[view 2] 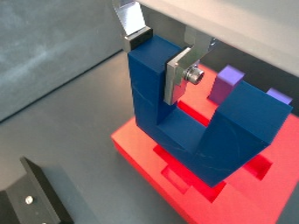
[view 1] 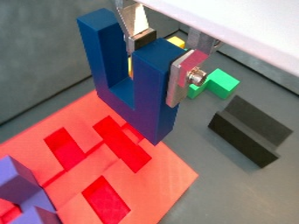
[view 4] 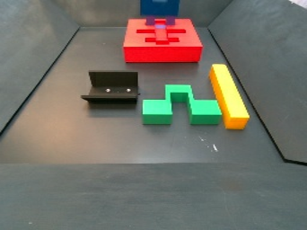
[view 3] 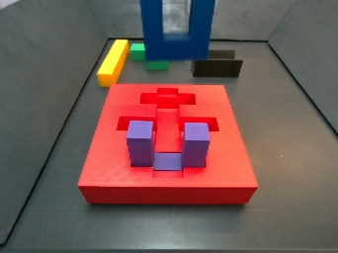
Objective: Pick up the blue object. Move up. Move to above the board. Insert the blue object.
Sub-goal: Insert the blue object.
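The dark blue U-shaped block [view 1: 138, 83], matte and square-edged with two upright prongs joined by a low base, hangs in the air above the far part of the large flat red rectangular board [view 3: 169, 168], clear of its top in both wrist views. Its prongs point up and its base faces the shaped recesses in the board. The claw [view 1: 155, 63] is closed on one prong of that block: in a wrist view one silver finger plate [view 2: 179, 76] lies flat against the prong's outer face, and the other plate sits on the inner face, in the slot between the prongs, so the claw is open only by the thickness of that prong. A lighter purple U-shaped block [view 3: 165, 144] already sits in a recess in the near half of the board in a side view. Beyond the board, on the dark counter [view 4: 108, 135], lie a long yellow bar [view 4: 228, 94], a green stepped block [view 4: 180, 104] and the dark L-shaped fixture [view 4: 110, 88], all apart from the board. In both side views the claw is cut off by the picture edge and only the lower part of the blue block shows.
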{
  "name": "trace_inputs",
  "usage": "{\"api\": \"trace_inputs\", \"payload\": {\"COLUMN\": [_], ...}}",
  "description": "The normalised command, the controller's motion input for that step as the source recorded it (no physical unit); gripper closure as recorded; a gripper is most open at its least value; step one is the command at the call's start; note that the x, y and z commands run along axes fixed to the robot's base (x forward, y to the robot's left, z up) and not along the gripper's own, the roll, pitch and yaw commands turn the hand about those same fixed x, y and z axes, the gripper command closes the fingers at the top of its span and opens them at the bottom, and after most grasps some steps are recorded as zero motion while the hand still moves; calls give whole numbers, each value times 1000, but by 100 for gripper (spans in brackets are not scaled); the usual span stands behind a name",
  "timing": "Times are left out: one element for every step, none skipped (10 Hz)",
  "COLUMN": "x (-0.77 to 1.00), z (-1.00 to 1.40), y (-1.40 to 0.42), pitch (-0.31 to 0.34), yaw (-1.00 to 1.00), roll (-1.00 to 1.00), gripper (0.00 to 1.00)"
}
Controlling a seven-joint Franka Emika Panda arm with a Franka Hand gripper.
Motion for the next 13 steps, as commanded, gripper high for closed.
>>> {"api": "trace_inputs", "payload": {"x": [0,0,-49,-71,-54,-17,-74,-91,0,69,157,66,0], "z": [-397,-449,-460,-231,-123,-46,-69,-97,-151,-266,-266,-131,-69], "y": [-69,-171,-309,-211,0,0,0,0,0,-14,0,0,0], "pitch": [-50,-44,-71,-110,-179,-157,-134,-99,-13,-4,0,0,0], "yaw": [177,126,0,-249,-377,-394,-351,-189,0,140,374,294,3], "roll": [341,317,181,0,-199,-261,-241,-183,-66,0,-70,-86,-110], "gripper": [100,100,100,100,100,100,100,100,100,100,100,100,100]}}
